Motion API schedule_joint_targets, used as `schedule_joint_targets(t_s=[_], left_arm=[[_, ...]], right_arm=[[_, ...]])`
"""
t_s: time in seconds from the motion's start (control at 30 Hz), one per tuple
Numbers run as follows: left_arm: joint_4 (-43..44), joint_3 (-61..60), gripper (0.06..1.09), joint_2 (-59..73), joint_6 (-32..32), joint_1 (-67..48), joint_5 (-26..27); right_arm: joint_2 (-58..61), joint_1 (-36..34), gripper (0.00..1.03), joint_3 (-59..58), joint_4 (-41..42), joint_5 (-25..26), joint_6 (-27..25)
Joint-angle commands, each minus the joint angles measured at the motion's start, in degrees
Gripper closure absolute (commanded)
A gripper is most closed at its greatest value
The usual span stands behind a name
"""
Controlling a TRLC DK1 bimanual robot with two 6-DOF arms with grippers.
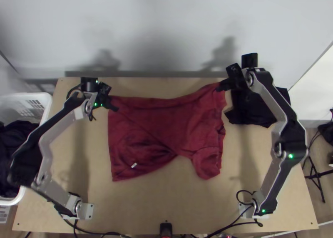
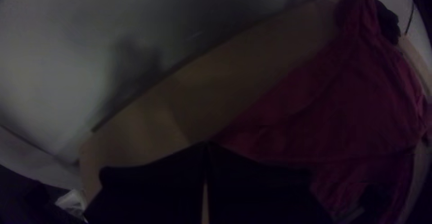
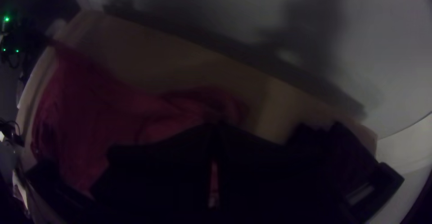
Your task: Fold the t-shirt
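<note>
At ten and one o'clock, the spread red cloth t-shirt (image 1: 166, 119) is pinched by closed left gripper (image 1: 115, 108) and right gripper (image 1: 219, 88), folding judged outstanding.

Tabletop (image 1: 145, 204): was pale wood.
Red t-shirt (image 1: 166, 117): lay wrinkled, unevenly spread across the middle.
Black cloth (image 1: 247, 111): lay bunched toward the right, near the red t-shirt.

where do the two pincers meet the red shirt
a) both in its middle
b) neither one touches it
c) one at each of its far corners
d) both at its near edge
c: in the top view the left pincer is closed on the far left corner of the red shirt, and the right pincer on the far right one.
</note>
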Motion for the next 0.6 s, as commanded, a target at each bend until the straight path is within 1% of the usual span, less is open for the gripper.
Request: schedule_joint_targets(t_s=[0.0, 0.13, 0.3, 0.43, 0.57], left_arm=[[-1.37, -11.27, 1.04, -11.81, -1.11, -2.67, 0.0], [-2.51, -17.24, 1.04, -20.16, -1.02, -1.44, 0.18], [-4.27, -22.96, 1.04, -28.95, 1.35, -1.17, 0.7], [-3.57, -28.32, 1.04, -30.8, 4.34, -1.7, 0.61], [-3.83, -31.13, 1.04, -31.15, 4.61, -2.84, 0.61]], right_arm=[[-10.3, 0.7, 1.0, -12.43, 0.05, 0.43, -0.59], [-18.47, -0.18, 1.0, -22.19, 1.55, 0.43, -1.03], [-25.85, -1.85, 1.0, -31.5, 1.81, 0.35, -3.84], [-27.0, -2.55, 1.0, -35.46, 1.9, 0.35, -4.1], [-26.91, -1.58, 1.0, -38.45, 2.25, 0.43, -4.1]])
